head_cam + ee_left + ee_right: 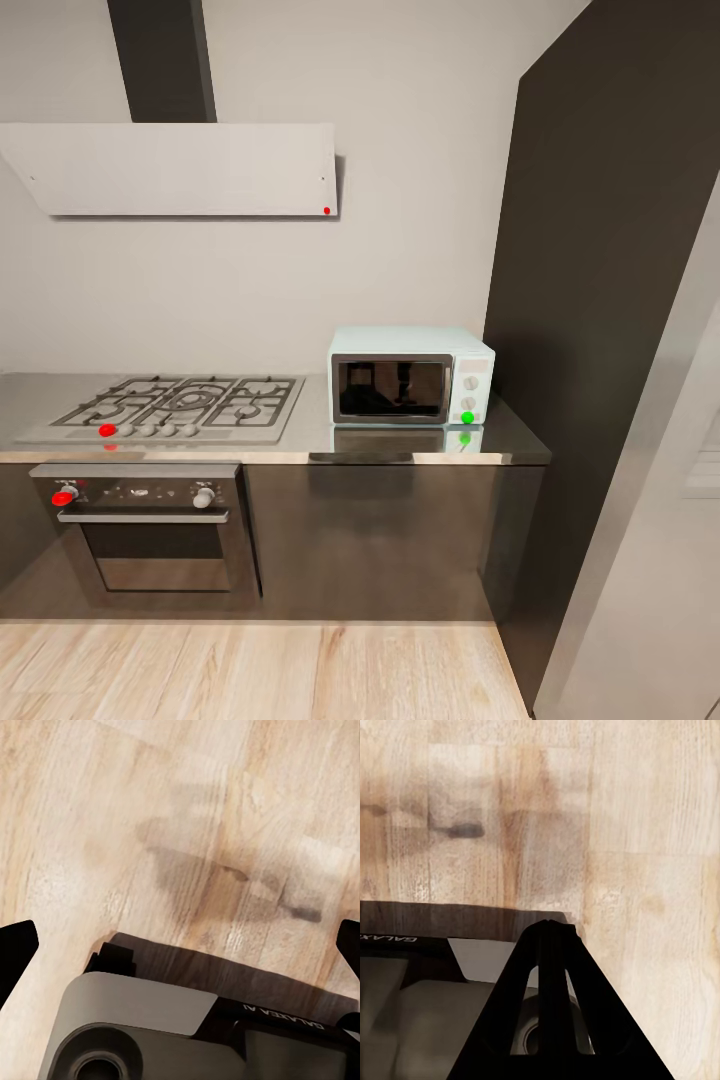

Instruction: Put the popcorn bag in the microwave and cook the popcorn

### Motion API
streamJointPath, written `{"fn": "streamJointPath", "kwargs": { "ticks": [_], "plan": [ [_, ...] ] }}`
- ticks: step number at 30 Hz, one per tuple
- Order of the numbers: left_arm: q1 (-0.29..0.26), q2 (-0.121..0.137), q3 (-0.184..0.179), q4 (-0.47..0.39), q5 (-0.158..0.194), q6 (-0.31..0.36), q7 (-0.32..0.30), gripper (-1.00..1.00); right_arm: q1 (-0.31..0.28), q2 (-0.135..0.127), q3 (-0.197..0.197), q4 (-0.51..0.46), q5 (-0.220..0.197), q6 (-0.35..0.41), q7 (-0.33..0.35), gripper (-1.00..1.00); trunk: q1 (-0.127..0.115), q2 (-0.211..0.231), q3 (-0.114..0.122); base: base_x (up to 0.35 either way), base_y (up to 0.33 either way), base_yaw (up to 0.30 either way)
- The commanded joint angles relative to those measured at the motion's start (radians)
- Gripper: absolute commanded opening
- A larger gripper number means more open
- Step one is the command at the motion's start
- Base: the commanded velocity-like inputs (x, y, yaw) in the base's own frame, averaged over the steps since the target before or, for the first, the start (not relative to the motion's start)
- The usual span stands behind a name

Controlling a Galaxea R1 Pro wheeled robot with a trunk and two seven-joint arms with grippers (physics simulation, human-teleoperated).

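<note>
The pale-blue microwave [410, 375] stands on the grey steel countertop [300, 442] at its right end, with the dark glass door closed and a green light [467, 417] lit on its side panel. The popcorn bag is out of view. In the left wrist view my left gripper [180, 945] is open over the wooden floor, its black fingertips [15, 949] far apart with nothing between them. In the right wrist view my right gripper [547, 928] is shut, its fingers meeting in a point above the floor and holding nothing.
A gas hob [175, 405] lies left of the microwave, above a built-in oven [150, 530]. An extractor hood [180, 168] hangs on the wall. A tall dark cabinet [590, 300] closes the counter's right end. Wooden floor [250, 670] lies before the cabinets.
</note>
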Motion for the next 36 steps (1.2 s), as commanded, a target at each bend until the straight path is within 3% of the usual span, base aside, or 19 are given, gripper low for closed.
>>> {"fn": "streamJointPath", "kwargs": {
  "ticks": [1, 36],
  "plan": [
    [-0.001, 0.0, -0.008, 0.002, 0.01, -0.003, -0.004, 1.0, -0.001, 0.0, -0.009, 0.001, 0.007, -0.003, 0.003, -1.0, 0.0, -0.001, -0.001, 0.0, 0.0, 0.0],
    [-0.001, 0.003, -0.007, 0.002, 0.01, -0.003, -0.004, 1.0, -0.001, 0.002, -0.008, 0.001, 0.007, 0.0, 0.003, -1.0, 0.0, -0.001, -0.001, 0.0, 0.0, 0.0]
  ]
}}
